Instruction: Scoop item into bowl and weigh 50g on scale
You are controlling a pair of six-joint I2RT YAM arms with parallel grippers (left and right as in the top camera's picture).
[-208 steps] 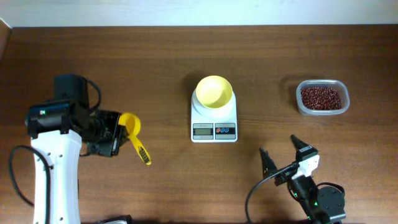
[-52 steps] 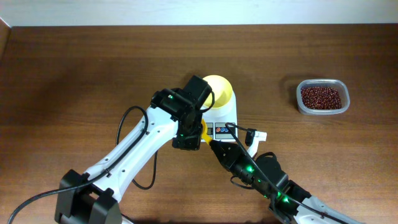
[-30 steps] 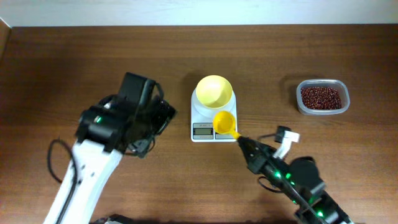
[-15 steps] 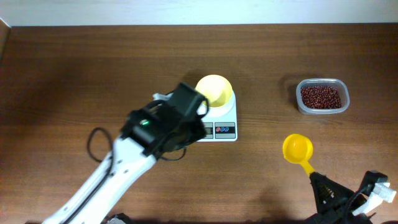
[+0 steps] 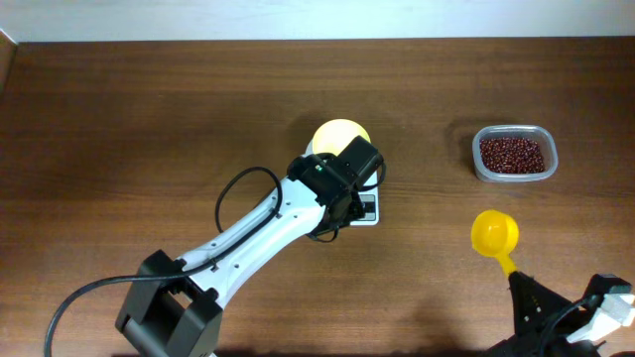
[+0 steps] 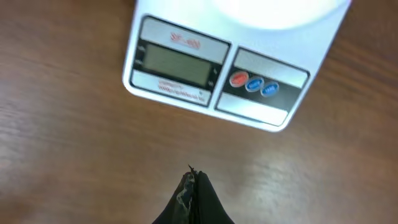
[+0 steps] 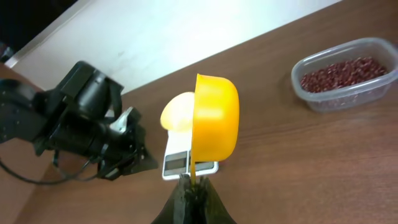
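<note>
The white scale shows its grey display and red and blue buttons in the left wrist view. My left gripper is shut and empty, just in front of that display; from overhead it covers most of the scale. The yellow bowl sits on the platform, half hidden by the arm. My right gripper is shut on the handle of the empty yellow scoop, which hangs over bare table right of the scale. The dark red-brown beans lie in their clear container.
The clear plastic container stands at the back right, a short way beyond the scoop. The left arm stretches diagonally from the front left to the scale. A pale wall edge runs along the table's far side.
The left gripper has closed and swung right over the scale's front. The right arm has carried the scoop from the scale out to the right, toward the container.
</note>
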